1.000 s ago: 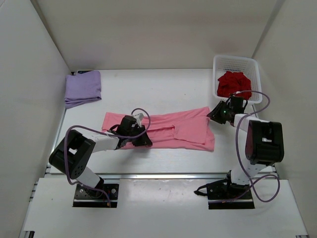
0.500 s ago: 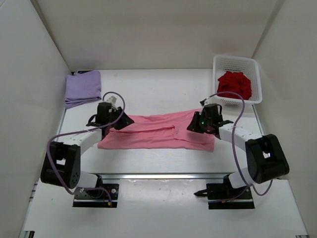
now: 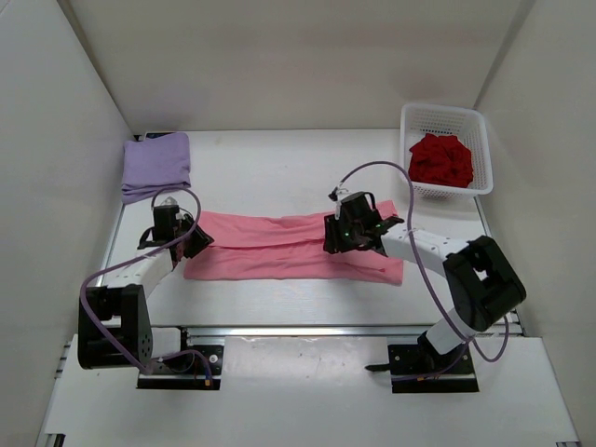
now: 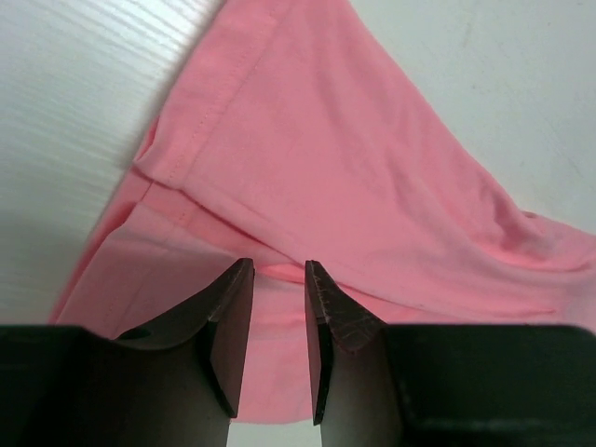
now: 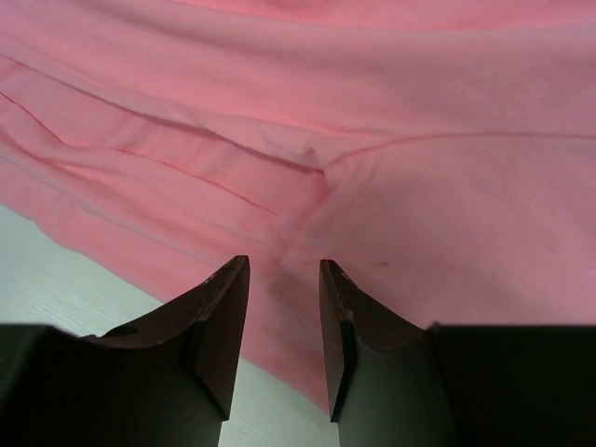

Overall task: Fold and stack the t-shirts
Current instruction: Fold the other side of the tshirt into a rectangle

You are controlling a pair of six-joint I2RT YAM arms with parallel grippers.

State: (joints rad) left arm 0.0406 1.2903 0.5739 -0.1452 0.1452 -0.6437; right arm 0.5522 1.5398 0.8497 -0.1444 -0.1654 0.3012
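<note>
Table (image 3: 279, 168): white top with white walls on three sides. The arm bases sit at its 6 o'clock edge.

Pink shirt (image 3: 279, 244): lies flat at the table's centre as a long band from 9 to 3 o'clock. It is doubled lengthwise, with one layer over another. A hemmed corner at the 9 o'clock end overlaps the lower layer. The 3 o'clock end spreads wider, toward 5 o'clock. Creases run along its length.

Basket (image 3: 445, 116): white lattice at the table's 2 o'clock corner, a small gap from the pink shirt.

Lavender shirt (image 3: 155, 166): folded into a neat square at the 10 o'clock corner, against the wall and apart from the pink shirt.

Red shirt (image 3: 440, 158): crumpled in a heap inside the basket and not folded.

Right gripper (image 5: 284, 279): low over the pink shirt, just toward 3 o'clock from the middle of the shirt. The fingers stand apart with a clear gap, through which the cloth and a crease show. Nothing is clamped.

Left gripper (image 4: 277, 279): at the 9 o'clock end of the pink shirt, low over the overlapped hem. The fingers stand a narrow gap apart, with pink cloth showing through it. No fabric is visibly pinched.
</note>
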